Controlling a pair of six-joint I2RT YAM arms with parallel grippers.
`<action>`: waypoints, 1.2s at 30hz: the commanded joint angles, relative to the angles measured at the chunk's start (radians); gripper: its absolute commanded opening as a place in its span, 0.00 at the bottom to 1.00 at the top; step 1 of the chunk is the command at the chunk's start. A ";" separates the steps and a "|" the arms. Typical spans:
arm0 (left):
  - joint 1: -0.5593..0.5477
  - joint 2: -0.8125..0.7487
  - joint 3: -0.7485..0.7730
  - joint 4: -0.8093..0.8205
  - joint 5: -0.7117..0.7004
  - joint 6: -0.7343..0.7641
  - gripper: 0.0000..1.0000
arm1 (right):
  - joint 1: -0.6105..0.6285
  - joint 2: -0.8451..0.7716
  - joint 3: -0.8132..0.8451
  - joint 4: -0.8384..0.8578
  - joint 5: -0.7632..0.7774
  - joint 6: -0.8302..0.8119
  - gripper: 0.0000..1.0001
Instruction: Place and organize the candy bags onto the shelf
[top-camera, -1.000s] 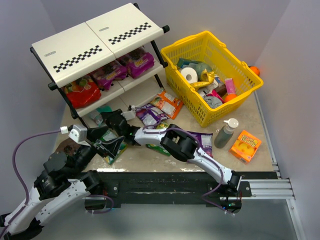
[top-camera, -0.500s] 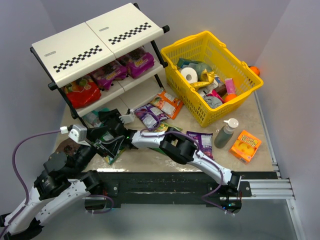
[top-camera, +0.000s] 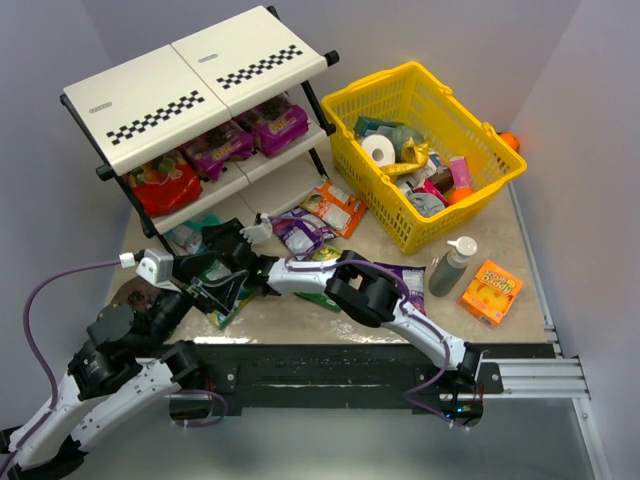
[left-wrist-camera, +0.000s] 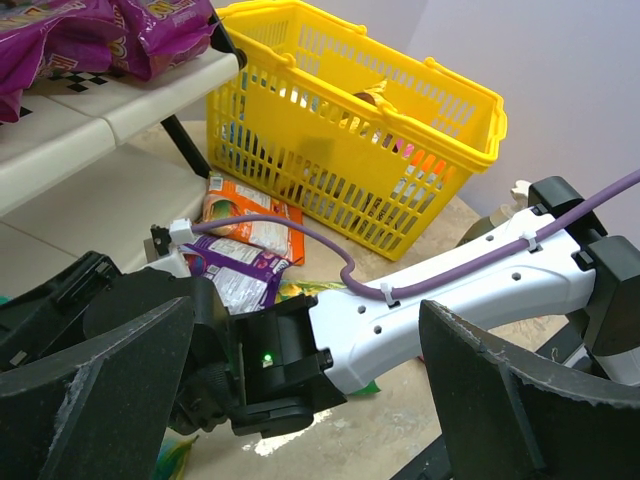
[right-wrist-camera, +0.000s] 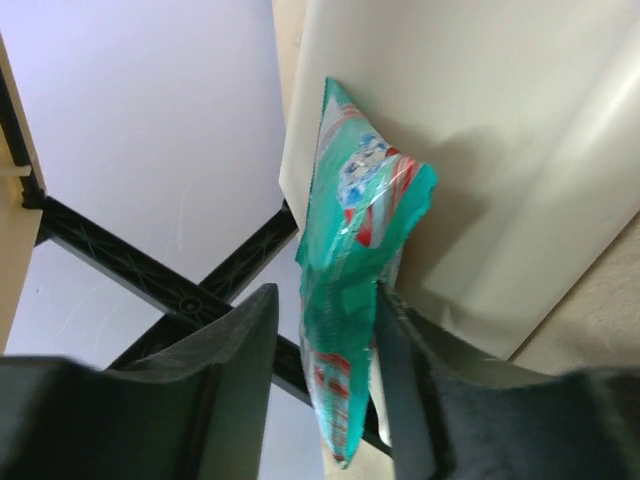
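The shelf (top-camera: 195, 70) stands at the back left, and its middle tier holds a red candy bag (top-camera: 165, 183) and two purple ones (top-camera: 215, 150). My right gripper (right-wrist-camera: 322, 292) reaches under the middle tier. A teal candy bag (right-wrist-camera: 350, 290) stands on edge between its jaws, leaning on the cream panel (right-wrist-camera: 500, 150). The jaws are parted, with a gap beside the left finger (right-wrist-camera: 230, 370). My left gripper (left-wrist-camera: 305, 330) hangs wide open over the right arm's wrist, holding nothing. Purple (top-camera: 300, 232), orange (top-camera: 335, 208) and green (top-camera: 218, 285) bags lie on the table.
A yellow basket (top-camera: 485, 140) full of assorted items stands at the back right. A grey bottle with a white cap (top-camera: 452, 265) and a small orange box (top-camera: 490, 290) sit near the front right. The shelf's black frame (right-wrist-camera: 150, 270) crosses just behind the teal bag.
My right gripper pushed left toward the shelf's lowest tier, eased back slightly, and its jaws loosened around the teal bag. The left arm stayed put.
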 joint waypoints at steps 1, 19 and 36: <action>0.002 0.004 -0.001 0.022 -0.011 0.019 0.99 | 0.001 -0.059 -0.011 -0.001 -0.003 0.007 0.41; 0.002 0.016 -0.001 0.019 -0.025 0.022 1.00 | 0.001 0.093 0.222 -0.100 -0.019 0.056 0.18; 0.003 0.002 0.002 0.013 -0.042 0.013 1.00 | 0.004 -0.125 -0.117 0.006 -0.066 -0.008 0.66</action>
